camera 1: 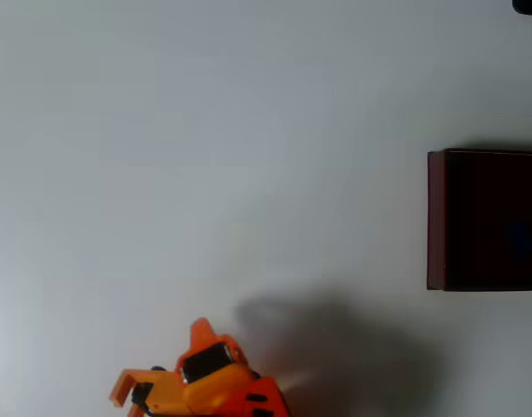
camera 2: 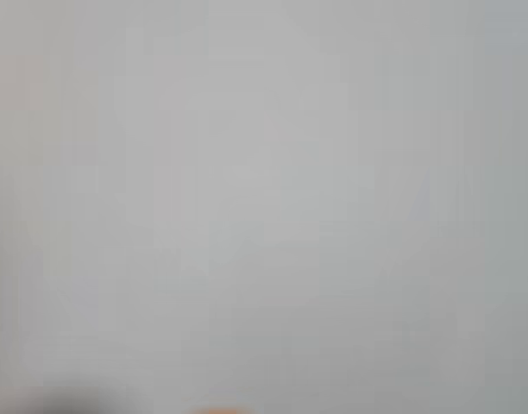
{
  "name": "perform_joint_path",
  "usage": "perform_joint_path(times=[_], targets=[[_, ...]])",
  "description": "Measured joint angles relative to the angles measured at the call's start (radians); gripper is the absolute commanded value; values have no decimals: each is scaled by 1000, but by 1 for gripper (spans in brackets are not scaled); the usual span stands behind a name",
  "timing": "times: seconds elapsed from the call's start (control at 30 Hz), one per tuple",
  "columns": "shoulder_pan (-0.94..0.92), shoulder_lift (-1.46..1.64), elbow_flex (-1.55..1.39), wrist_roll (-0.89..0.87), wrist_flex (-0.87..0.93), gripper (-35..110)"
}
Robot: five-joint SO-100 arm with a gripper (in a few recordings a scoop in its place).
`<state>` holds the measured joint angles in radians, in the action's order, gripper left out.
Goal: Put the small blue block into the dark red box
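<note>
Hovering well apart from the red box (camera 1: 436, 217), the orange gripper (camera 1: 157, 360), fingers shut and empty, risks searching blind: the block's position is unclear.

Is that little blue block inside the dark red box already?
Probably inside: a faint bluish patch, likely the small blue block, shows on the dark red box's dark floor.

Dark red box (camera 1: 436, 219), block (camera 1: 518, 236) inside

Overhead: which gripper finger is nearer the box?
Neither clearly; the fingers of the gripper, at the picture's bottom, are shut together.
</note>
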<state>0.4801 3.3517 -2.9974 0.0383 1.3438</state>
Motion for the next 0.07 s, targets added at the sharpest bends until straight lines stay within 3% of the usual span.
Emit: perform_joint_path(times=[0.07], targets=[[5, 2, -3, 0, 0, 0]])
